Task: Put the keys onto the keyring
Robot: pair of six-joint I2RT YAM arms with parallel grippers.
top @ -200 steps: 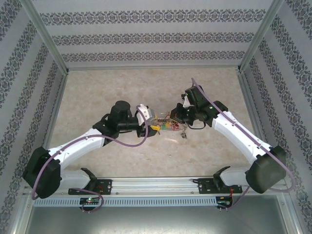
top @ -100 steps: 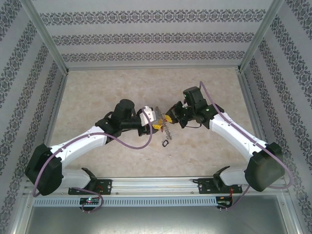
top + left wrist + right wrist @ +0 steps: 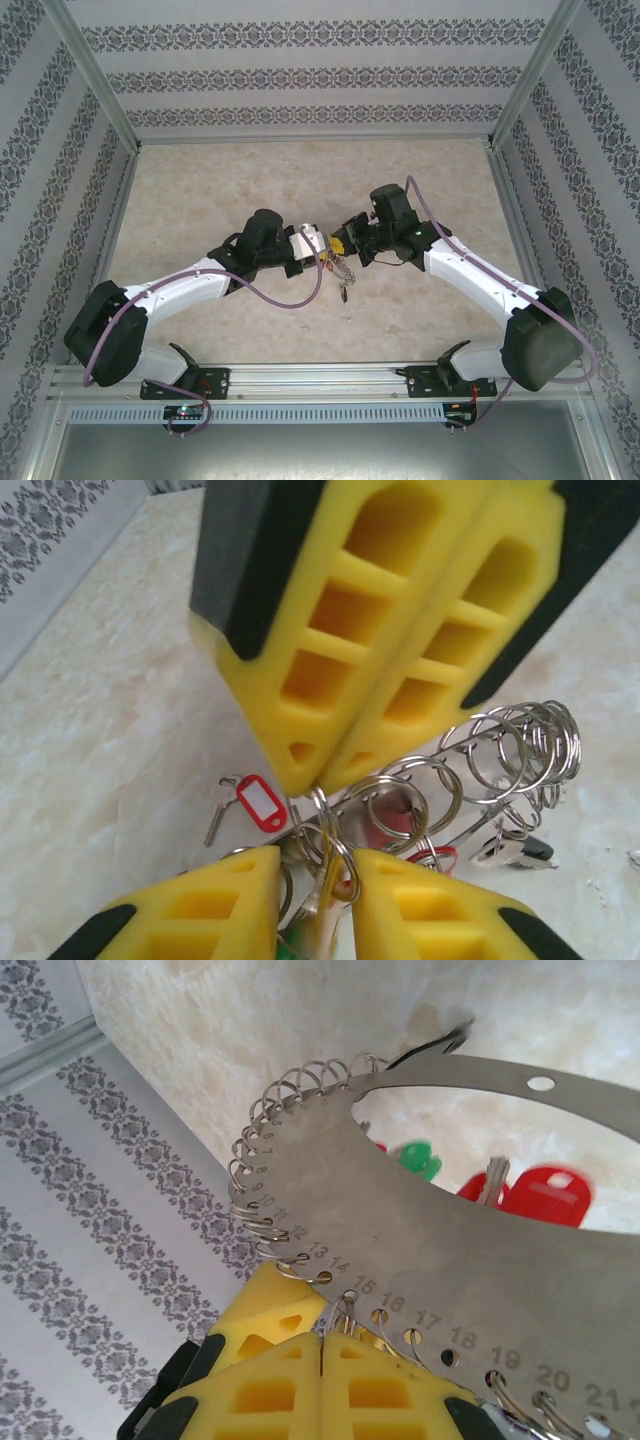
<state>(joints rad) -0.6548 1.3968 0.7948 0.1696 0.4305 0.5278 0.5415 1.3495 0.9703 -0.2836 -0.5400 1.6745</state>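
Note:
The keyring (image 3: 420,1210) is a grey numbered metal band lined with small split rings (image 3: 510,750), and it hangs between the two arms (image 3: 341,264). My right gripper (image 3: 322,1338) is shut on one split ring near hole 15. It comes in from above in the left wrist view (image 3: 318,778). My left gripper (image 3: 315,870) sits just below it, jaws a narrow gap apart with a split ring and a yellowish tag between them. Keys with red (image 3: 545,1195) and green (image 3: 418,1157) tags hang from the band. A key with a red tag (image 3: 258,803) hangs above the table.
The marble-look table (image 3: 200,190) is walled by patterned panels (image 3: 300,80) with metal corner posts. Both arm bases sit on the front rail (image 3: 320,385). Purple cables loop along both arms.
Both grippers have drawn together at the table's middle, the right one moving left with the keyring. The left jaws have narrowed around the small rings.

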